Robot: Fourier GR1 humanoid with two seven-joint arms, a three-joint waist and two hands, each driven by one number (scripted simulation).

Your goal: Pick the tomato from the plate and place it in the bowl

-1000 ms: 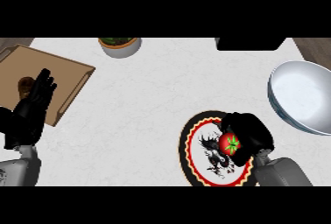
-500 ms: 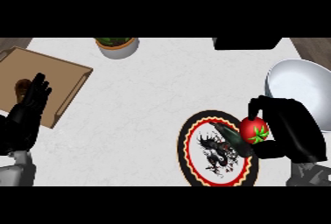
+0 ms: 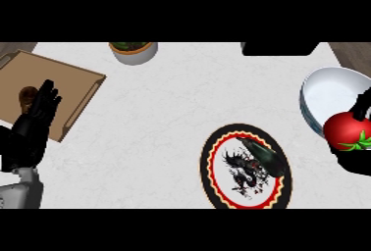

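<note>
Fingers (image 3: 360,105) round tomato (image 3: 346,131), now off plate (image 3: 214,162)

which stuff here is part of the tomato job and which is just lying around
In the job: tomato, held in the right hand; white bowl; patterned plate.
Just lying about: wooden tray, potted plant, dark item on the plate, resting left hand.

The tomato (image 3: 348,132) is round, red and shiny, with a green leafy top turned down and to the right. It sits at the near rim of the white bowl (image 3: 323,101). The round plate (image 3: 214,174) has a black and red rim and a dark picture, and lies flat on the surface.
</note>
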